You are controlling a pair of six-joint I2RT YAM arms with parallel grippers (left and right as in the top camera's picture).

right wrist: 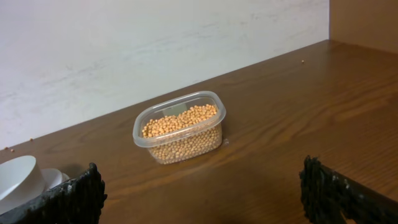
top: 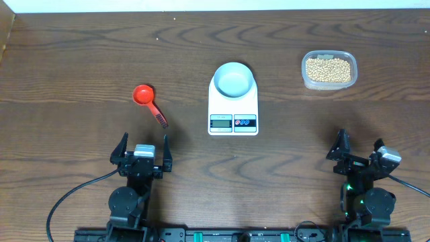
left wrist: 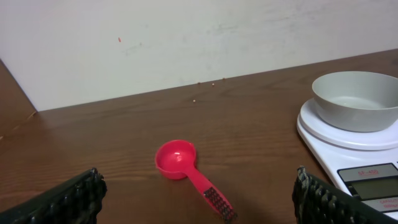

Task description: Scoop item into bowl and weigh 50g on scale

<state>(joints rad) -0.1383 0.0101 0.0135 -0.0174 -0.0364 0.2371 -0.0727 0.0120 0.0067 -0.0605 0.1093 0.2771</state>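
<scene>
The scale [top: 233, 107] is set near the middle of the table [top: 80, 60], with its display and two round buttons turned toward the arms; the digits cannot be read. The bowl [top: 234, 79] is stood upright on the back part of the scale's platform and is seen to be empty; its rim is kept within the platform's width.

The beans [top: 328, 69] are heaped in a clear plastic tub [top: 304, 75], which is placed well to the right of the scale and a little farther back than it; the tub is filled almost to its rim and is left uncovered. A red scoop [top: 148, 102] is laid on the table to the left of the scale, cup upward; its cup is turned away from the scale and its dark ribbed handle end is angled toward the scale's front corner; the scoop is touched by neither arm.

The left tool [top: 143, 144] is held in front of the scale and to its left, just short of the scoop's handle; its jaws are spread wide and nothing is gripped between them. The right tool [top: 360, 144] is held in front of the scale and far to its right, well apart from the tub; its jaws are likewise spread wide and nothing is held. A white wall [left wrist: 186, 43] is seen behind the scale at the table's far edge.
</scene>
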